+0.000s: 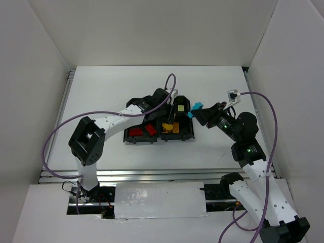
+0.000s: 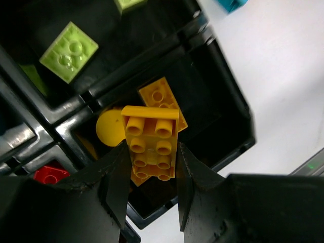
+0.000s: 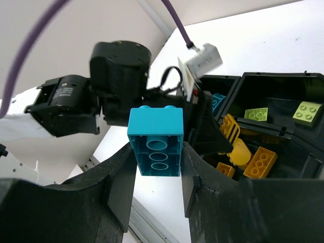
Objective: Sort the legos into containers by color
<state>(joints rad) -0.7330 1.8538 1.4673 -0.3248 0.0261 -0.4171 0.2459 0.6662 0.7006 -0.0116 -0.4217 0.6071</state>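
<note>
My left gripper (image 2: 152, 152) is shut on a yellow lego (image 2: 152, 144), held studs-up over the black tray's (image 1: 177, 139) near-right container, where other yellow legos (image 2: 161, 96) lie. My right gripper (image 3: 158, 152) is shut on a cyan lego (image 3: 154, 142), hollow underside facing the camera. It hangs just right of the tray over the white table, seen from above as the cyan lego (image 1: 195, 109). Lime green legos (image 2: 68, 50) sit in the far-right container and red legos (image 1: 142, 131) in the near-left one. The left arm hides the far-left container in the top view.
White walls enclose the table on three sides. A metal rail (image 1: 152, 174) runs along the near edge in front of the arm bases. A purple cable (image 1: 172, 83) loops above the left wrist, and another trails from the right arm (image 1: 243, 136).
</note>
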